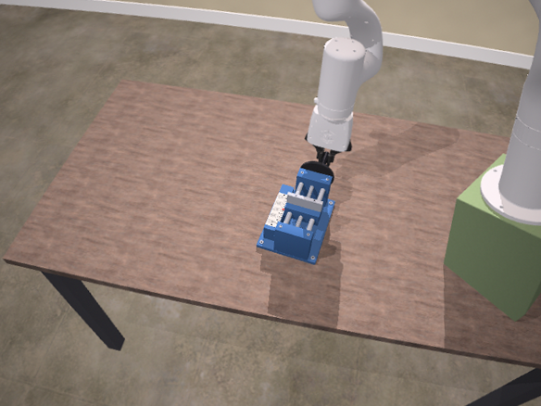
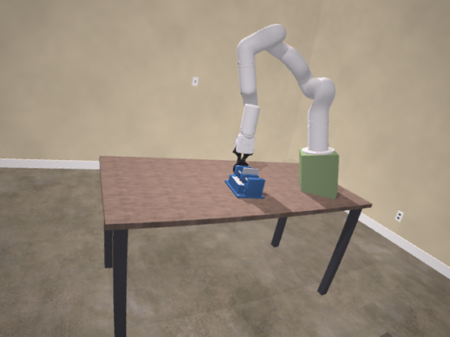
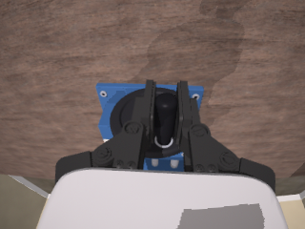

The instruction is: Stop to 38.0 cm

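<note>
A blue stop fixture (image 1: 297, 220) stands on the wooden table, with grey rods, a grey sliding stop block (image 1: 307, 202) across them and a white scale strip (image 1: 277, 210) along its left side. A black handwheel (image 1: 317, 167) sits at the fixture's far end. My gripper (image 1: 326, 157) comes down from above and is shut on the handwheel's black knob (image 3: 166, 118), which shows between the two fingers in the wrist view. The fixture also shows in the exterior view (image 2: 245, 182), with the gripper (image 2: 241, 158) at its far end. The scale marks are too small to read.
The arm's green base block (image 1: 503, 241) stands at the table's right side. The table's front edge (image 1: 220, 305) runs a little in front of the fixture.
</note>
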Robot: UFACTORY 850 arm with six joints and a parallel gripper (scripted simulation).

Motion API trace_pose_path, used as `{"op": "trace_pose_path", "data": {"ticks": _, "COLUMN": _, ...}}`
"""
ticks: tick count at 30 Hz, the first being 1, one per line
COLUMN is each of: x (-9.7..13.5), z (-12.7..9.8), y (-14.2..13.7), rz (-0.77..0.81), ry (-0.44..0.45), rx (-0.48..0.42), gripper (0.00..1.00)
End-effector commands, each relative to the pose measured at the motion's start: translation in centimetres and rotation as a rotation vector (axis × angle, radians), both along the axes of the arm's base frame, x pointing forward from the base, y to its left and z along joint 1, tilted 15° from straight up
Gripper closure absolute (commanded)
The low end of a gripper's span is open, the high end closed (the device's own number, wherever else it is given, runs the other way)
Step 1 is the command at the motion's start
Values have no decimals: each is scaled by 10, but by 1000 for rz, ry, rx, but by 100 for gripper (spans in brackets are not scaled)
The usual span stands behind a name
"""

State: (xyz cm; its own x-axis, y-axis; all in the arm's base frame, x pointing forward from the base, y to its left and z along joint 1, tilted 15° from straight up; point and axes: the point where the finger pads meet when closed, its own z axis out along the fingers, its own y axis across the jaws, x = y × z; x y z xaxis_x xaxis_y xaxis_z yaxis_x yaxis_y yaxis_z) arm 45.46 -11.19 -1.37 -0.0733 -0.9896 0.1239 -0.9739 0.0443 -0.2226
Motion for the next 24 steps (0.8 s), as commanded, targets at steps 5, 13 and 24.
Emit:
{"op": "trace_pose_path", "data": {"ticks": 5, "x": 10, "z": 4, "y": 0, "rz": 0, "ry": 0, "rx": -1, "gripper": 94}}
{"op": "trace_pose_path", "data": {"ticks": 13, "x": 20, "z": 4, "y": -1, "rz": 0, "ry": 0, "rx": -1, "gripper": 94}}
{"op": "trace_pose_path", "data": {"ticks": 24, "x": 30, "z": 2, "y": -2, "rz": 0, "ry": 0, "rx": -1, "gripper": 94}}
